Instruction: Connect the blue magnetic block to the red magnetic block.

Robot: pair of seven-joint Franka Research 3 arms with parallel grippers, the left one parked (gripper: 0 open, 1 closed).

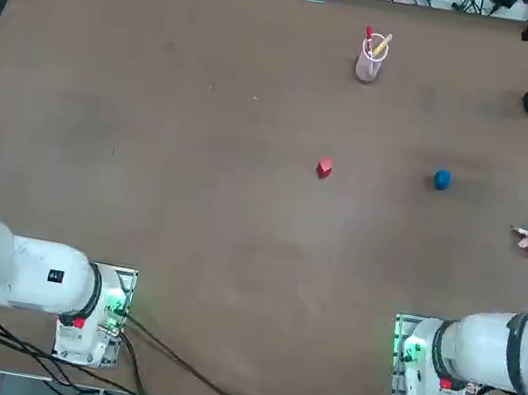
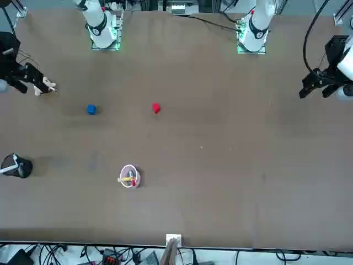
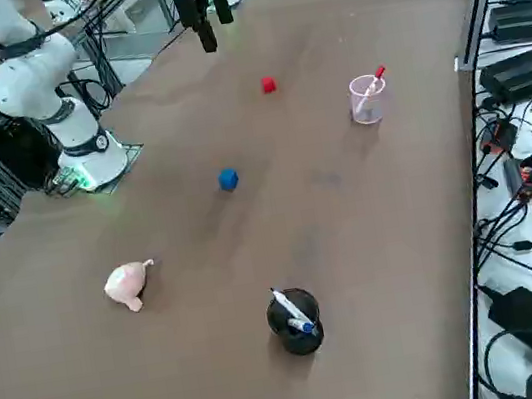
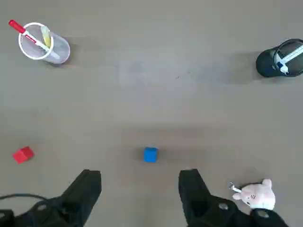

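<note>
Wrist view only: tool (image 4: 141, 182) agape

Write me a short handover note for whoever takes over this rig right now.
Right gripper: open, empty, held high above the table, looking down near the blue magnetic block.
Blue magnetic block: alone on the table, untouched.
Red magnetic block: also on the table, well apart from the blue one.
Done: nothing yet.
Left: grasp the blue block, bring it against the red one, release.
</note>
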